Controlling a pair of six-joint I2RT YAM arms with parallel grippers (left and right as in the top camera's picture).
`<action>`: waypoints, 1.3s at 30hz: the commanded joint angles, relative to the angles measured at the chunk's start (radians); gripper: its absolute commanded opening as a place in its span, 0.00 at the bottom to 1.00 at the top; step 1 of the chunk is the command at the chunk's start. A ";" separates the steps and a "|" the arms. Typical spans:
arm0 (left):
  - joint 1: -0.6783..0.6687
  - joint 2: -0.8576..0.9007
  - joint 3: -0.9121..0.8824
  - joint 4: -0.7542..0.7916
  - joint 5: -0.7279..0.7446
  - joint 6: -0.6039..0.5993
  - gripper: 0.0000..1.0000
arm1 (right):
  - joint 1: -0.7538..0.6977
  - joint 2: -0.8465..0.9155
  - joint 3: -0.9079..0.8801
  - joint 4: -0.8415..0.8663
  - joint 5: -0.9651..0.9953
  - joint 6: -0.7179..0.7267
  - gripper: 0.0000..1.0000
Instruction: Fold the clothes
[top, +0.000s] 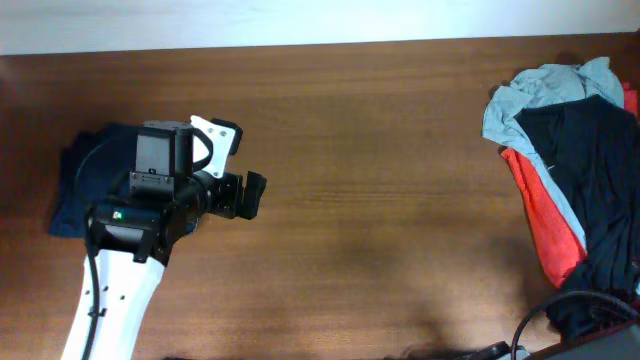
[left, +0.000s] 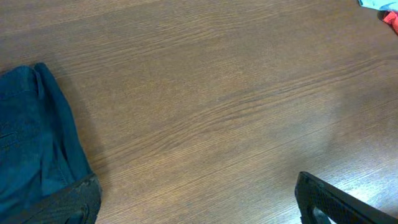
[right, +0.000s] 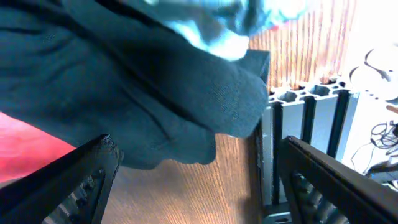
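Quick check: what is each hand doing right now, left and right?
Left hand: open, empty, above the brown wooden table.
Right hand: open, at the edge of the black cotton T-shirt, not clamped on it.

The left arm (top: 112, 296) is white with a black wrist (top: 216, 196), black cable (top: 93, 278) and green light (top: 119, 213).
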 joint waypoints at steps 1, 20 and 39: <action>-0.004 -0.002 0.017 -0.001 0.019 -0.006 0.99 | -0.003 0.000 -0.012 0.031 -0.050 -0.017 0.83; -0.004 -0.002 0.017 0.003 0.019 -0.006 0.99 | -0.003 -0.014 -0.185 0.203 -0.250 -0.148 0.41; -0.004 -0.002 0.017 0.018 0.018 -0.006 0.99 | 0.186 -0.386 0.108 -0.018 -0.749 -0.217 0.04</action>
